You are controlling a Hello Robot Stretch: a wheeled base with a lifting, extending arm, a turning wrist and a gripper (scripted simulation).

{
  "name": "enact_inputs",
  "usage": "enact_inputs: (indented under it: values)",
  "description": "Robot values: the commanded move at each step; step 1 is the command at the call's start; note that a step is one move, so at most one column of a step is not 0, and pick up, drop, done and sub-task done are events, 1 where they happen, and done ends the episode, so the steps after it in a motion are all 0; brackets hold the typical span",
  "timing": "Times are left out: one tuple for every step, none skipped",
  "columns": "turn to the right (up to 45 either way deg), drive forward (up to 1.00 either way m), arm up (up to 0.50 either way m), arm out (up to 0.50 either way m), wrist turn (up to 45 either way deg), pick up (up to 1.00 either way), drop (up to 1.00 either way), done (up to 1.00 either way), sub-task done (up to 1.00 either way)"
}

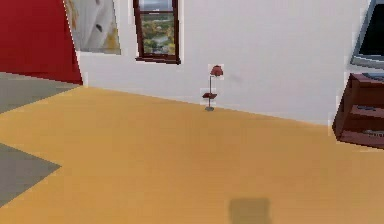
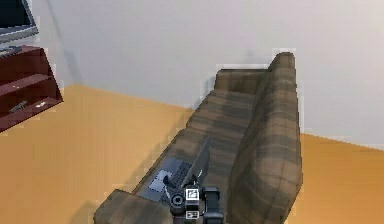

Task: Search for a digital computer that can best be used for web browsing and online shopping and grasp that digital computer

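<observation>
In the arm side view we see a long sofa [image 2: 255,120] in brown plaid standing with its far end to a white wall [image 2: 150,50]. On its seat cushion, toward the near end, lies a grey laptop [image 2: 176,172], lid up, with the screen leaning toward the backrest. The gripper [image 2: 180,203] shows at the bottom of that view, by the sofa's near armrest and just below the laptop in the picture. Next to it are the two small white marker squares at the end of the dark arm [image 2: 214,212]. We cannot tell whether the gripper is over, beside or touching the laptop, and the pictures do not show us the state of its fingers. Since the laptop lies on the cushion right behind it, we cannot tell whether it holds anything. At the arm side view's left a dark red shelf unit [image 2: 25,85] stands on the orange floor [image 2: 90,140] against the wall, with a television [image 2: 12,25] on top, well apart from the sofa. In the forward view a small floor lamp [image 1: 212,86] with a reddish shade stands by the white wall. Above and left of it is a window in a dark red frame, with a pale picture [image 1: 95,25] to its left. A red wall [image 1: 40,40] closes the forward view's left, and patches of grey rug [image 1: 25,165] lie on the floor there.
</observation>
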Motion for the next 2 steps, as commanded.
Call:
enact_inputs:
  values:
    - [0.0, 0.00, 0.10, 0.00, 0.0, 0.00, 0.00, 0.00, 0.00]
    - [0.0, 0.00, 0.00, 0.00, 0.0, 0.00, 0.00, 1.00, 0.00]
